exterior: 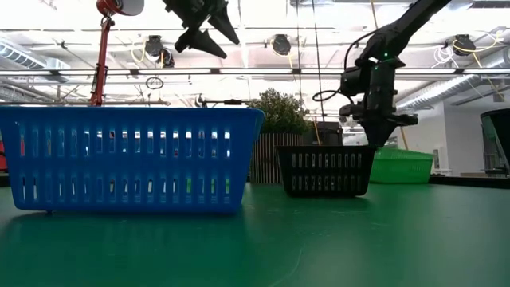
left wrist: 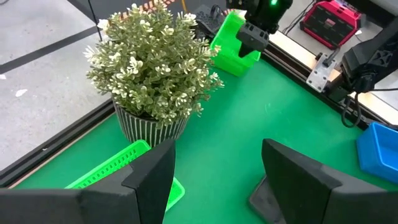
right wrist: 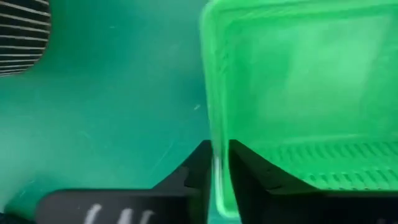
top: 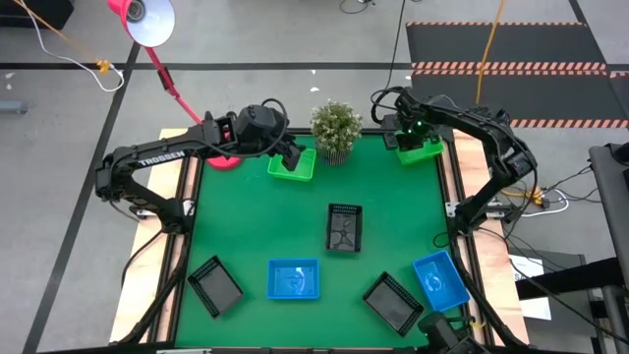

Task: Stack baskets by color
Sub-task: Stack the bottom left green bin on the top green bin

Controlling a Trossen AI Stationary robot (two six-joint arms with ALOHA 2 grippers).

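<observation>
Right pincer (right wrist: 217,168) opens at the wall of a green basket (right wrist: 298,93) at the bench's (top: 295,226) far corner, apparently to stack it; left pincer (left wrist: 217,180) hovers released.

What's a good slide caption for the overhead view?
Right pincer opens at a green basket wall; left pincer hovers open over another green basket beside the plant.

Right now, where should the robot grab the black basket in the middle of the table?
Best by one thin side wall of the black basket, coming straight down from above. It sits upright with its open top up, and nothing crowds it, so an end effector finger could likely slip inside the rim.
</observation>
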